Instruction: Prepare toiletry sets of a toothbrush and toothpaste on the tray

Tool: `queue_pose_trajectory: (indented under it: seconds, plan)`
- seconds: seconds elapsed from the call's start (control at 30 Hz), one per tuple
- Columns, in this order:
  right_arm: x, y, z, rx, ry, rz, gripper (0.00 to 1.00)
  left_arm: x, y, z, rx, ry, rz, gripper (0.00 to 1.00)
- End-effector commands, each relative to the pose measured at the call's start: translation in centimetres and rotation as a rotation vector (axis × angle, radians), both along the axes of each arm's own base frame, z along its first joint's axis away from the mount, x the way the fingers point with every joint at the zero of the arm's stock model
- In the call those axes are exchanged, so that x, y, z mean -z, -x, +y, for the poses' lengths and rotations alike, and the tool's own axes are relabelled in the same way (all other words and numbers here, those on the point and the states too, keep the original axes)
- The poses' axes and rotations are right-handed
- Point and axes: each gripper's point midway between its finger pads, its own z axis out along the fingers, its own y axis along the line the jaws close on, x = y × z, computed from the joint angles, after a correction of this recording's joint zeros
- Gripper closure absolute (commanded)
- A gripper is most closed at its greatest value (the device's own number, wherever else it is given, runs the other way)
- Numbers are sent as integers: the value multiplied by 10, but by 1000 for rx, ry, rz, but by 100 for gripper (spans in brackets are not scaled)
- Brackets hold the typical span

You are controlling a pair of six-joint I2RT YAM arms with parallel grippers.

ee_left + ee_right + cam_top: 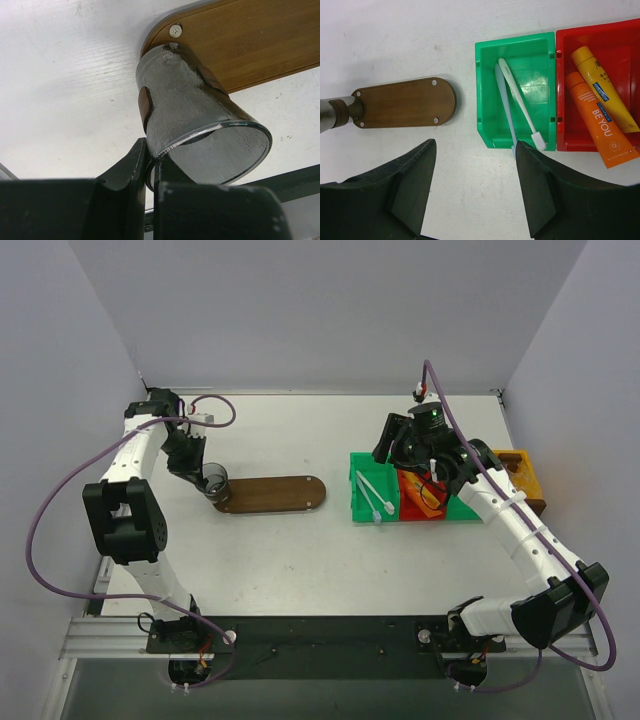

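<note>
The tray (275,494) is a dark brown oval board lying left of the table's middle. My left gripper (150,161) is shut on the rim of a clear cup (200,115), which leans with its base on the tray's left end (260,45). Two toothbrushes, one white (520,107) and one pale blue (505,105), lie in a green bin (485,90). One orange and one yellow toothpaste tube (600,127) lie in the red bin (600,30) beside it. My right gripper (475,145) hangs open and holds nothing, high above the green bin.
A yellow bin (522,472) stands right of the red one, partly behind the right arm. The green bin (372,492) and the red bin (418,498) sit side by side right of the tray. Grey walls close in the table on three sides.
</note>
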Motion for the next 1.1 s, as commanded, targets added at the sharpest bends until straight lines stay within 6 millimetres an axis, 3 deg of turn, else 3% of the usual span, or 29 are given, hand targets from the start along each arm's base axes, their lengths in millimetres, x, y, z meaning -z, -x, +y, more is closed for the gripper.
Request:
queue_pose_trajectory:
  seconds: [0.0, 0.33, 1.07]
  plan:
    - [-10, -3, 0, 10, -16, -15, 40, -9, -12, -1, -10, 4, -55, 86]
    - [-10, -3, 0, 12, -17, -12, 40, -11, -13, 1, -15, -9, -61, 68]
    - [-9, -1, -2, 16, -17, -12, 40, -26, -21, 3, -35, -17, -114, 46]
